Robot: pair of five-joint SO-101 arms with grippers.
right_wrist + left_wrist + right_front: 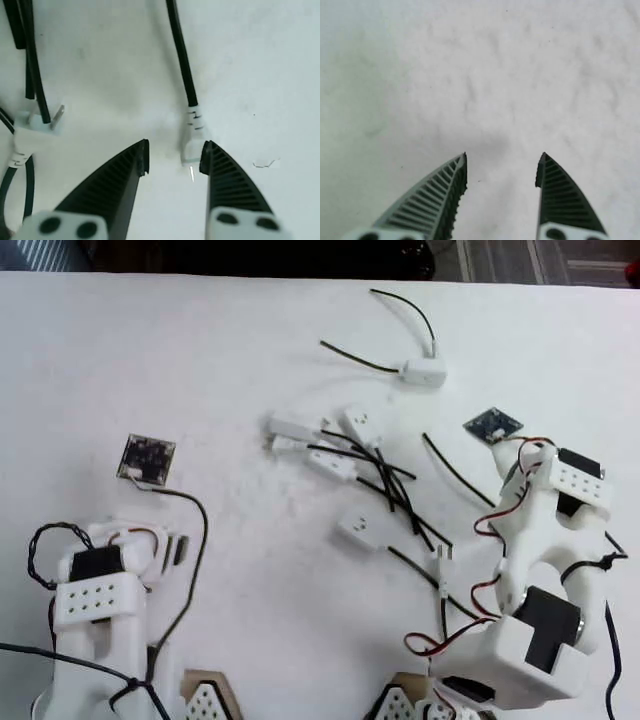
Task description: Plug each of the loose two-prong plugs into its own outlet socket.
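Note:
My right gripper (175,156) is open and low over the table. A white two-prong plug (192,144) on a black cable (180,55) lies between its fingertips, close against one finger (222,185). A second white plug (34,128) with a bare prong lies off to the side. In the high view, that plug (441,565) lies beside the right arm (545,540). White outlet sockets (357,531), (360,423), (334,463) lie mid-table among tangled black cables. My left gripper (502,162) is open over bare white table at the near left (172,548).
Another white socket with two cable ends (422,372) lies at the back. Small dark circuit boards sit at the left (148,458) and the right (493,424). A black cable (195,540) runs from the left board past the left arm.

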